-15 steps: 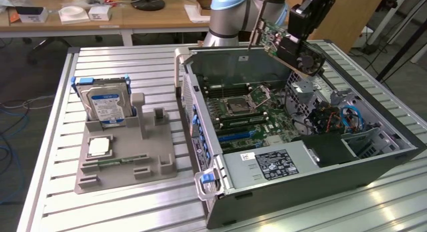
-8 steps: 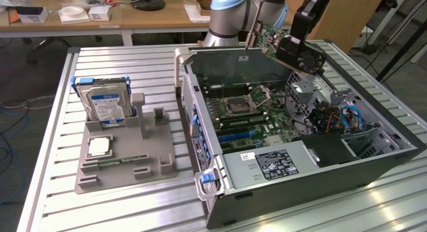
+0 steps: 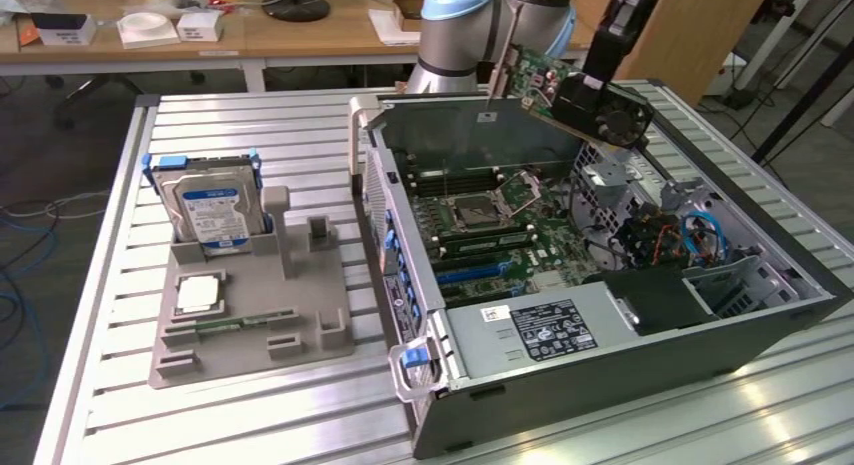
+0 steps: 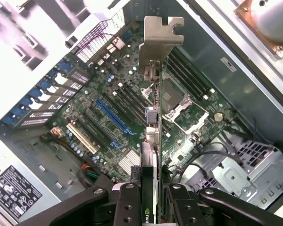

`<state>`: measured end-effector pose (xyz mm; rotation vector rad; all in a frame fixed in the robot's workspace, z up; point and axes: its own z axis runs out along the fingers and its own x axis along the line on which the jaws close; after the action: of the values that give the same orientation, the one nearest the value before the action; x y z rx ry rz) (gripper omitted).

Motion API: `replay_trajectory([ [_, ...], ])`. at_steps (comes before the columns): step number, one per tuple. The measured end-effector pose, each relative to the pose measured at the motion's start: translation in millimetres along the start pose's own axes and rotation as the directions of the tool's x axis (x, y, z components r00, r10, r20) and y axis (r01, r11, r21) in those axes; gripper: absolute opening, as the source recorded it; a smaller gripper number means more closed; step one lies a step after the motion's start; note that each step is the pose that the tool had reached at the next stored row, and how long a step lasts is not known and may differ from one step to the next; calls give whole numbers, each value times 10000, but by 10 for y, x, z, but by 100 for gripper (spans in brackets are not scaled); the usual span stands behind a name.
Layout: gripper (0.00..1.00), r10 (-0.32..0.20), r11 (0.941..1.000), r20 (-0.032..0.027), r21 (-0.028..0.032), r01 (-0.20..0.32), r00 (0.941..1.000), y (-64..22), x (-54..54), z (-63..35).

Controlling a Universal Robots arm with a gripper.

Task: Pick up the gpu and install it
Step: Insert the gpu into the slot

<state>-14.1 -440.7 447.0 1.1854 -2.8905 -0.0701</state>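
The gpu (image 3: 574, 90), a green card with a black fan and a silver end bracket, hangs tilted above the open computer case (image 3: 601, 275). My gripper (image 3: 607, 60) is shut on its upper edge. In the wrist view the gpu (image 4: 153, 108) shows edge-on between my black fingers (image 4: 127, 207), with its silver bracket pointing away from the camera. Below it lies the motherboard (image 4: 113, 117) with a blue slot (image 4: 111, 115) and black expansion slots. The card is well clear of the board and touches no slot.
A grey fixture tray (image 3: 247, 315) at the exterior view's left holds a silver hard drive (image 3: 211, 210) standing upright, a small chip and a RAM stick. The case's power supply (image 3: 541, 330) sits at its near end, cables and a drive cage at its right side.
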Motion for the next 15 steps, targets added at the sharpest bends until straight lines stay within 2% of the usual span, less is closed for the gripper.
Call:
replay_trajectory([
  [8, 26, -926, 9957, -45, -4, 926, 9957, 0, 0, 3],
  [15, 26, -1834, 9830, -88, -11, 1834, 9830, 0, 0, 7],
])
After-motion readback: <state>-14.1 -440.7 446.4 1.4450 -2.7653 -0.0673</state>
